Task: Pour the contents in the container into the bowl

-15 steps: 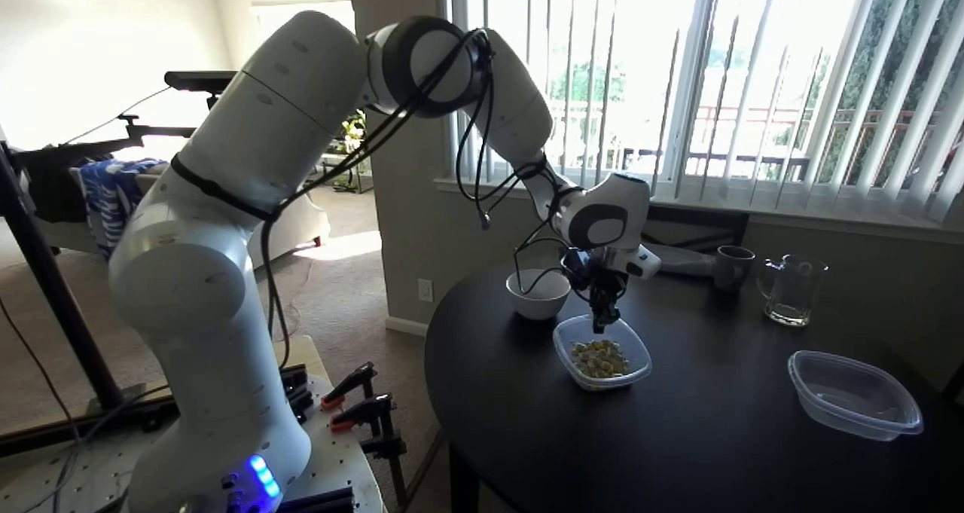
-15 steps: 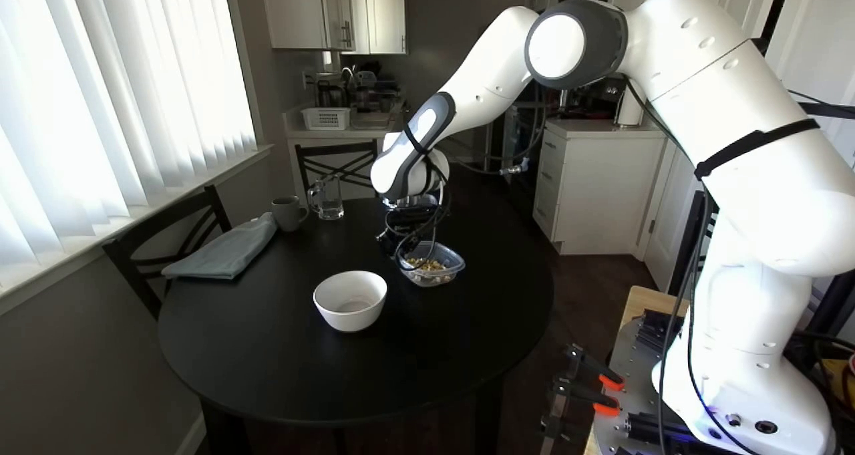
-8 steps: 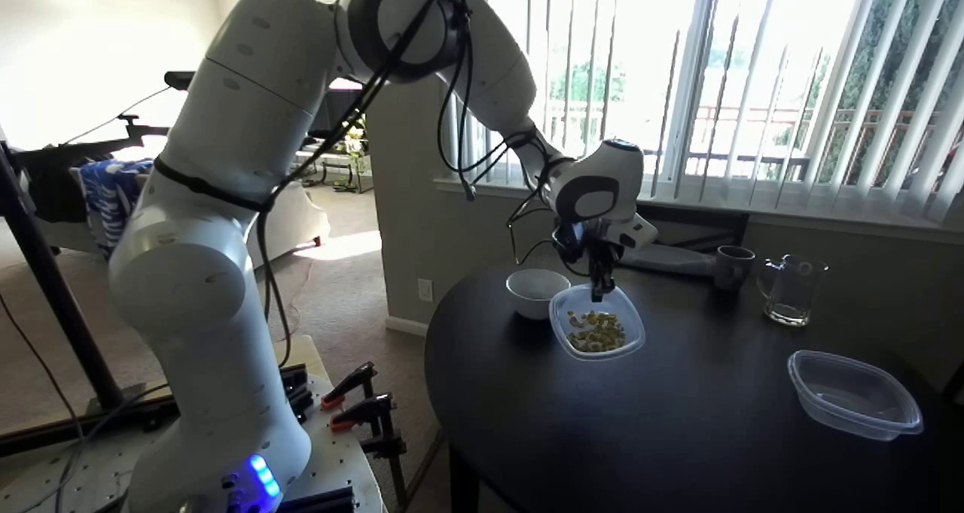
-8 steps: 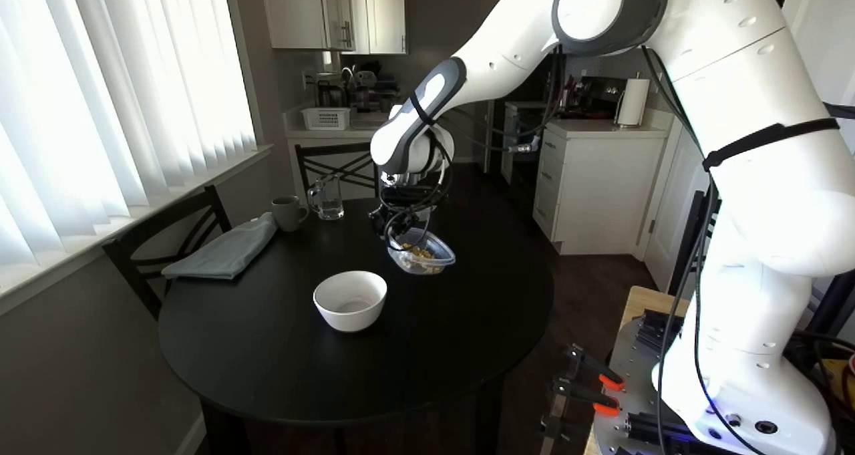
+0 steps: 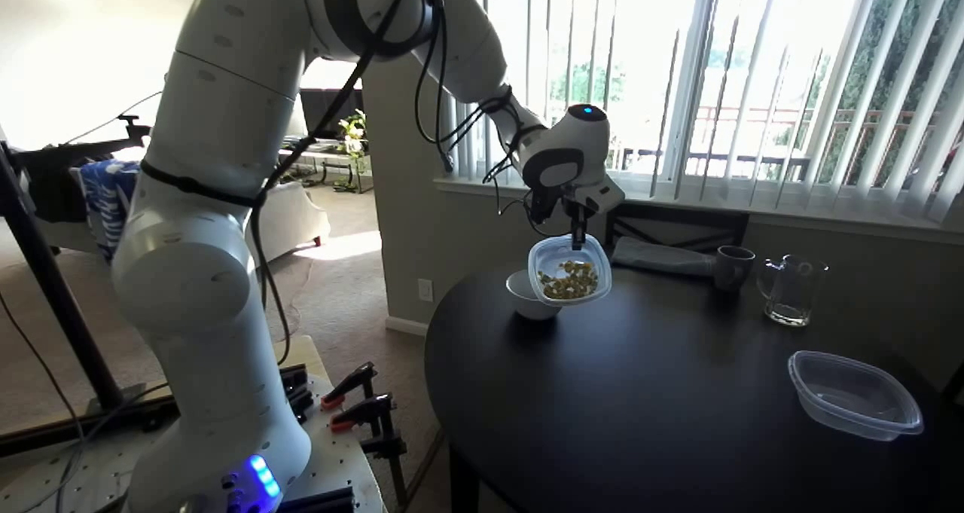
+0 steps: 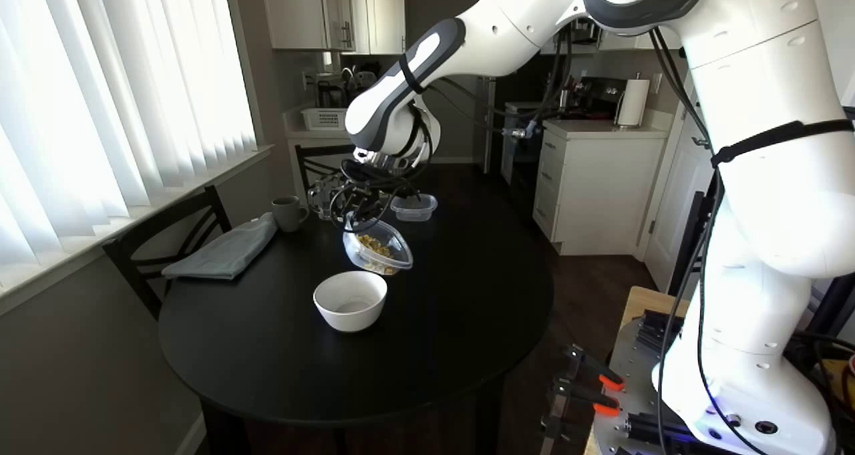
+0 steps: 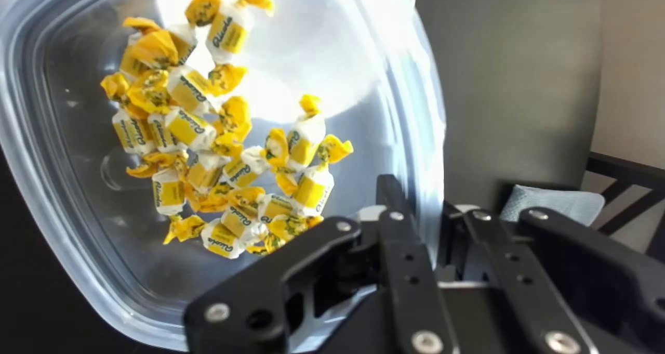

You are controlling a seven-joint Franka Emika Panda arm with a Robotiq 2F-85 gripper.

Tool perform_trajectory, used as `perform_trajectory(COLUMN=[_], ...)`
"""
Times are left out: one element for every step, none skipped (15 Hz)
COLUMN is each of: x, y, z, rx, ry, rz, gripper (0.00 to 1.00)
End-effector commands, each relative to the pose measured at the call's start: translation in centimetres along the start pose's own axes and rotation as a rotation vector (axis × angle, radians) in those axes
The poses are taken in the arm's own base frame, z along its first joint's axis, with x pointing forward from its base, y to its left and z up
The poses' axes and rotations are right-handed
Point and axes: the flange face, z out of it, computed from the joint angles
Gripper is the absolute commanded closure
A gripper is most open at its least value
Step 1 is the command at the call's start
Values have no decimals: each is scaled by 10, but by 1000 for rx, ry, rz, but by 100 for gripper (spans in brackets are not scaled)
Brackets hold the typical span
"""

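The container, a shallow translucent tub (image 5: 546,261), hangs tilted in the air above the black table. It also shows in an exterior view (image 6: 399,242) and the wrist view (image 7: 78,151). My gripper (image 7: 418,198) is shut on its rim, one finger inside and one outside; the fingers also show in an exterior view (image 5: 578,243). The contents, yellow-and-white wrapped candies (image 7: 192,130), lie heaped inside toward the low side; they show in both exterior views (image 5: 572,279) (image 6: 374,244). The white bowl (image 6: 351,308) stands upright on the table, close to the tub; the tub partly hides it in an exterior view (image 5: 527,304).
A larger clear tub (image 5: 855,396) stands on the table, also seen in an exterior view (image 6: 414,209). A glass mug (image 5: 794,291), a grey mug (image 6: 287,213) and a folded cloth (image 6: 224,249) are on the table near the window side. A chair (image 6: 200,224) stands behind the cloth.
My gripper has lifted the tub and carried it toward the bowl. The tub has become more tilted, and the candies have spread lower in it. The bowl has not moved.
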Motion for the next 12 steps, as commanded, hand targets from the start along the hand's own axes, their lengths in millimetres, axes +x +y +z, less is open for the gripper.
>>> perform_trajectory(x=[-20, -26, -31, -37, -43, -48, -52, -55, -55, -54, -51, -47], y=[-14, -22, -29, -36, -43, -48, -53, -55, -55, -54, -53, -50], z=[-19, -23, -25, -27, -29, -30, -31, -32, -32, -33, -34, -34], rx=[82, 118, 147, 180, 219, 252, 288, 320, 350, 373, 405, 430], ry=[7, 0, -8, -24, -43, -62, -82, -96, -102, -99, -109, -105], rz=[33, 30, 32, 30, 29, 27, 23, 19, 12, -2, -19, -36], gripper=[99, 99, 99, 99, 99, 99, 99, 99, 99, 99, 99, 99])
